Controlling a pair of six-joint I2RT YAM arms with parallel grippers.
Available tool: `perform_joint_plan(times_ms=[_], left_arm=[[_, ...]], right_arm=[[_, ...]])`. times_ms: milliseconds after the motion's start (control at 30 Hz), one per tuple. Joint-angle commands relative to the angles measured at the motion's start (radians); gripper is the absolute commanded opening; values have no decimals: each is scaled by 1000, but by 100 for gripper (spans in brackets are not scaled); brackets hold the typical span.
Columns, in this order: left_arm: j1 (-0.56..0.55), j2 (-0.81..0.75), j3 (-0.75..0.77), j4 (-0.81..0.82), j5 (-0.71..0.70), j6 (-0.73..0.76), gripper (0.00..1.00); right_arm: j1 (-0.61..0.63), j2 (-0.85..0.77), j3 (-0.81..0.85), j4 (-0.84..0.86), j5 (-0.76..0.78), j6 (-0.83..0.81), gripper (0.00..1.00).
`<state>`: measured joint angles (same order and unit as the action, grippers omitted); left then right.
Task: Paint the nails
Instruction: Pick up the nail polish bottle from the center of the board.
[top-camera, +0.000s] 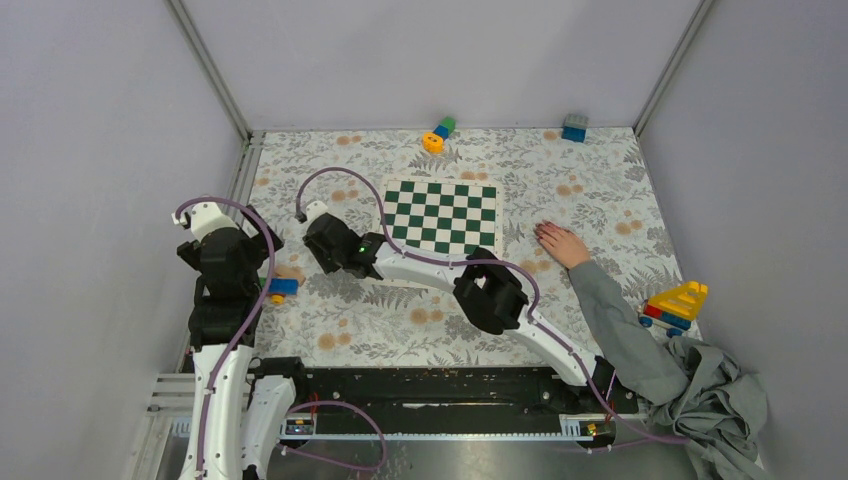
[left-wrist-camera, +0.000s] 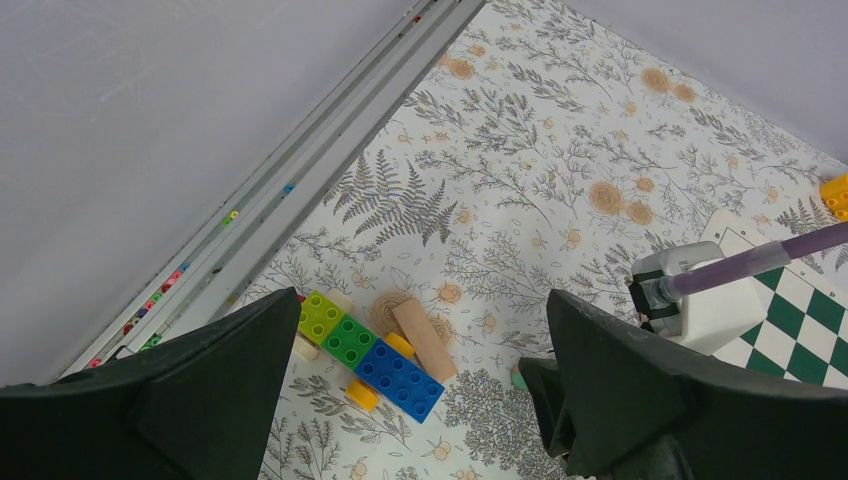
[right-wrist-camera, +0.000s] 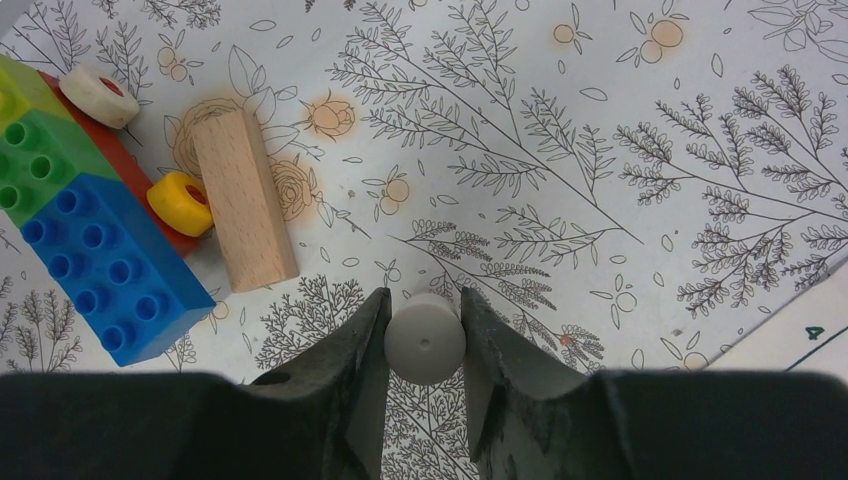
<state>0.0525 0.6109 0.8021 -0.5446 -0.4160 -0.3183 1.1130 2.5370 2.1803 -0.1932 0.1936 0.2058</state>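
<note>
A light-skinned hand (top-camera: 562, 245) in a grey sleeve rests palm down on the cloth, right of the chessboard (top-camera: 442, 215). Its reddish-pink nails (top-camera: 543, 231) point left. My right gripper (right-wrist-camera: 424, 318) is far from them, low over the cloth at the left. It is shut on a pale grey round cap (right-wrist-camera: 425, 338), with both fingers pressed against the cap's sides. What is under the cap is hidden. My left gripper (left-wrist-camera: 420, 300) hangs open and holds nothing, above a toy brick car (left-wrist-camera: 372, 354).
Beside the brick car lies a wooden block (right-wrist-camera: 244, 199). More toys: an orange and green piece (top-camera: 437, 134) and a blue brick (top-camera: 574, 127) at the back, a yellow and red toy (top-camera: 677, 304) and a crumpled grey cloth (top-camera: 715, 410) at the right. Walls enclose three sides.
</note>
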Motion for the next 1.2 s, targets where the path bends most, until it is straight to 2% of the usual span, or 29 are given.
perform_joint_plan(times_ms=[0,100,233,367,667,800,933,1067,1167], left_arm=[[3,0,1,49,-17,9,99],[4,2,0,53,-7,11,99],[3,11,1,52,37,16,99],[2,17,5,53,72,17,99],[-46,49,1,116,443,87,99],[-124,71,3,184,610,95,99],[-236,118,48,229,660,109,99],[-393,164,113,329,601,129,99],[-491,259,192,379,571,144,99]], right_arm=[[10,-35,18,25,19,3,10],[10,-83,-39,55,29,5,0],[3,-170,-129,78,50,22,0],[-30,-313,-306,129,11,80,0],[-155,-777,-706,22,-27,150,0],[-224,-960,-839,-47,-41,163,0],[-269,-1105,-866,-140,-77,152,0],[-290,-1202,-858,-220,-112,191,0],[-293,-1262,-859,-234,-127,230,0]])
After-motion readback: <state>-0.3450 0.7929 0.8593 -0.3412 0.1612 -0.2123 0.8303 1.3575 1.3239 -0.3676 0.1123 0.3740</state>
